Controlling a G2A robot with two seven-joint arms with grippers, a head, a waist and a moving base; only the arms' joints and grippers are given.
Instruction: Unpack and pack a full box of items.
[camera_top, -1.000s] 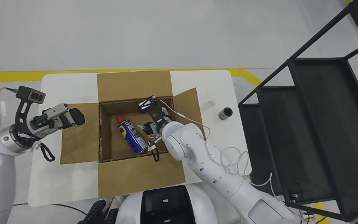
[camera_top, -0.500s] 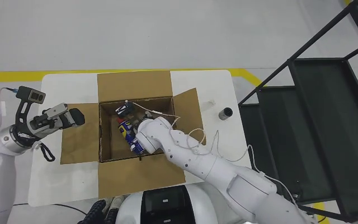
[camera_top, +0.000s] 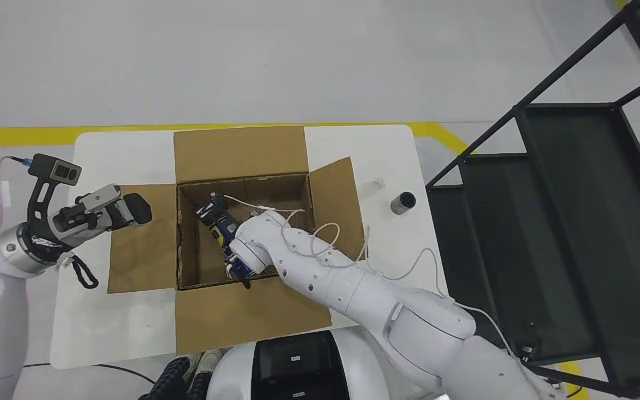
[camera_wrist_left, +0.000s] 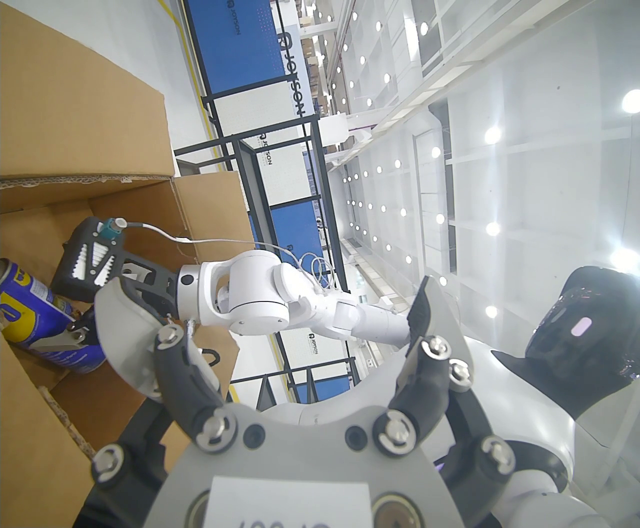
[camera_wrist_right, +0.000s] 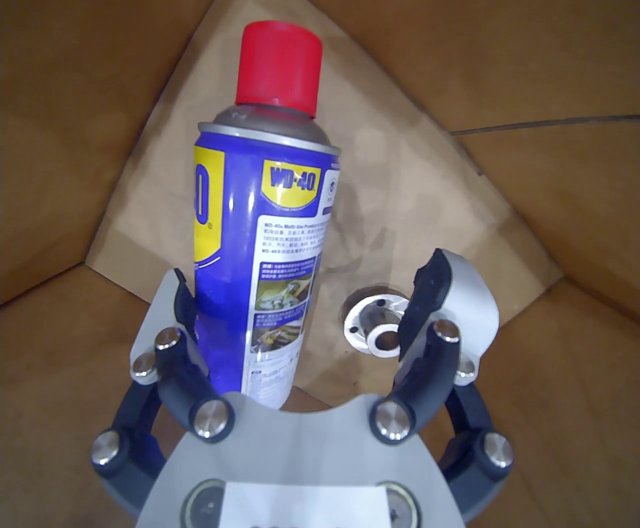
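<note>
White table, open cardboard box in the middle of the top view, flaps all folded out. So the right end effector has just swung across the inside of the box, from the right half over to the left half. It now sits with its fingers spread wide either side of the spray can. One pad looks like it's touching the can's side and the other is well apart from it, so nothing's clamped yet. The can lies on the box floor, red cap pointing away from the wrist, with a little metal flange just beside it. My read: it's lined up for the grab and only needs to close, so unpacking this can has barely started. Left end effector hasn't budged, fingers apart and empty, over the left flap near the left edge of the frame. Over on the right of the top view, a small dark cylinder stands on the table.
</note>
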